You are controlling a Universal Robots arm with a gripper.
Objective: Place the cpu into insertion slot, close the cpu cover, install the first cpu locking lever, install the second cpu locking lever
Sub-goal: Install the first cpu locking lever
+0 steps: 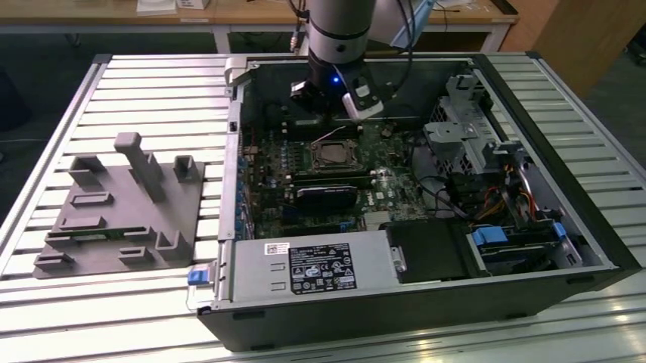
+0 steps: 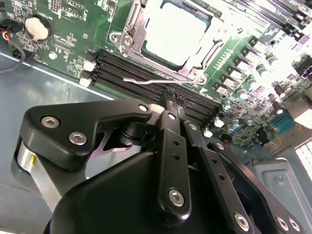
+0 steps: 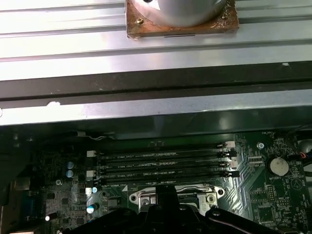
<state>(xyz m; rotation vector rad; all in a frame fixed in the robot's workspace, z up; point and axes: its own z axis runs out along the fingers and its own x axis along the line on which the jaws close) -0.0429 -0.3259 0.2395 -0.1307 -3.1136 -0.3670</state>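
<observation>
Here, the cpu (image 2: pixel 175 31) sits in the insertion slot (image 2: pixel 144 47) under the lowered cpu cover (image 2: pixel 130 29), and the gripper (image 2: pixel 167 103), jaws closed on nothing, hangs just beside the wire locking lever (image 2: pixel 146 81), which probably needs a steady press toward its catch.

An open black metal computer case (image 1: pixel 404 321) sits on a slatted silver aluminium table (image 1: pixel 151 83). In the exterior view, a grey moulded fixture block (image 1: pixel 121 204) lies at the case's nine o'clock. Inside the case, a silver power-supply box (image 1: pixel 302 268) is at six o'clock. Near the centre is what may be a black graphics card (image 1: pixel 325 198).
</observation>
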